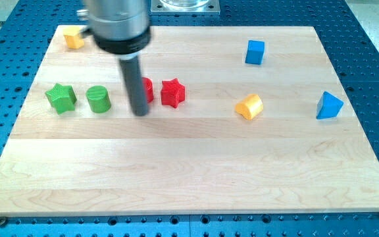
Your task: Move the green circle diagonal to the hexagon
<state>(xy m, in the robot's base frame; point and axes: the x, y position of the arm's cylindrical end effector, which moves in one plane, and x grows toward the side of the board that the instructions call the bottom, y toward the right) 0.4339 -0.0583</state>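
Nearest the view's bottom, the wooden worktop [189, 178] is bare planks, sitting on a blue perforated base [374, 79].

Mid-depth, L to R across the view: green star [60, 98], then green circle [99, 99] just beside it on the R, not touching. My tip [139, 112] sits on the worktop to the R of the green circle, near it but w/ a clear gap, and a bit lower in the view. No jaws on this rig, just a plain dark rod, so nothing is gripped.

The rod covers most of a red block [147, 89] right behind it; shape can't be made out. Red star [172, 92] is just R of that block.

Further R: yellow block [249, 106], rounded, tilted; blue triangle-ish block [329, 105] near the worktop's R edge.

Toward the view's top: blue cube [255, 52] on the R, yellow block [74, 37] at the top-L corner, partly behind the arm housing [118, 26].
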